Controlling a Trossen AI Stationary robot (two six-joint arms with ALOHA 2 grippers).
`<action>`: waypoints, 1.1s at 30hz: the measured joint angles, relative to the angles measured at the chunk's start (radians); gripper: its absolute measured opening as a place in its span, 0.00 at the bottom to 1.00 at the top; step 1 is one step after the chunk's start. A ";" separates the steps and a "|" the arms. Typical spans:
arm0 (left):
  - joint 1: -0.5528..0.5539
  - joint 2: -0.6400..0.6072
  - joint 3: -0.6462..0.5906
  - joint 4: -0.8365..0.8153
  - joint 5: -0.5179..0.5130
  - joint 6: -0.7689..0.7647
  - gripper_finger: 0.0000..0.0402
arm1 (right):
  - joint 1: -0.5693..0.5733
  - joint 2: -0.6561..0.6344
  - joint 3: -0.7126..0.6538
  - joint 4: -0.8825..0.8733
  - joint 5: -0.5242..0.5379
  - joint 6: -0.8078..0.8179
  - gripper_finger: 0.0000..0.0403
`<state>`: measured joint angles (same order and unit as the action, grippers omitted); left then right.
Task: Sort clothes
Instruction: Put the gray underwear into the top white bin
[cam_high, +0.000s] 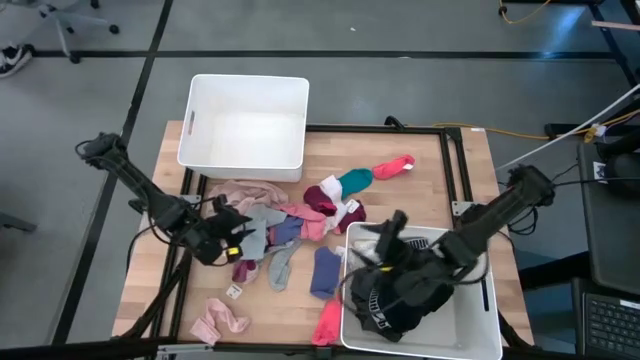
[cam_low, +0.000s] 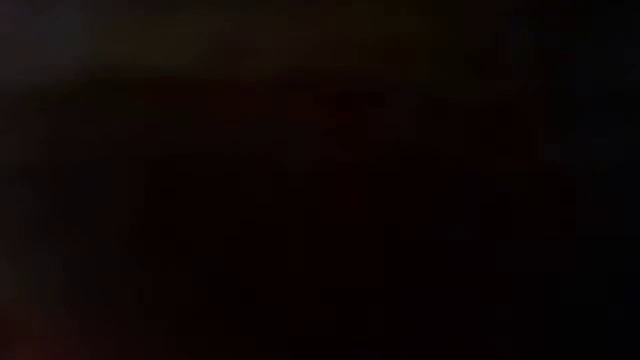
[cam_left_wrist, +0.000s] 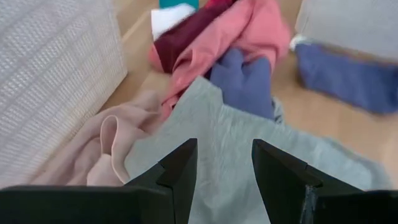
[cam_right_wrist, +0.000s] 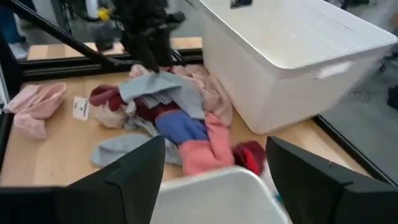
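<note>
Grey fabric sits right under the left gripper (cam_high: 238, 238) in the high view, at the near-left edge of the clothes pile (cam_high: 300, 215). The right gripper (cam_high: 385, 248) hangs over the near bin (cam_high: 470, 335), which already holds dark stuff. Low view is just black. Left wrist view: fingers narrowly apart, empty, over the grey garment (cam_left_wrist: 249, 143). Right wrist view: fingers wide apart, empty. Risk I'd guess: the pinch drags the pale pink piece (cam_left_wrist: 93, 149) along, since they overlap.

2 dark, jointed arms with black cables looped alongside; the left gripper (cam_left_wrist: 224, 177) has 2 matte black, wedge-shaped fingers.
</note>
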<state>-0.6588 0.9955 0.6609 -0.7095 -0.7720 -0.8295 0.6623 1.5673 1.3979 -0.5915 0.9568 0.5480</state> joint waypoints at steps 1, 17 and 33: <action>0.017 0.006 0.000 0.003 0.010 0.006 0.36 | -0.003 0.021 -0.016 0.049 -0.001 -0.024 0.69; 0.302 0.018 -0.098 0.304 0.309 0.296 0.33 | -0.006 0.255 -0.053 0.436 0.087 -0.205 0.69; 0.314 0.017 0.004 0.215 0.336 0.401 0.01 | 0.024 0.267 0.067 0.381 0.113 -0.572 0.69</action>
<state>-0.3450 1.0124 0.6654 -0.4948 -0.4360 -0.4290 0.6866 1.8344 1.4645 -0.2109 1.0694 -0.0240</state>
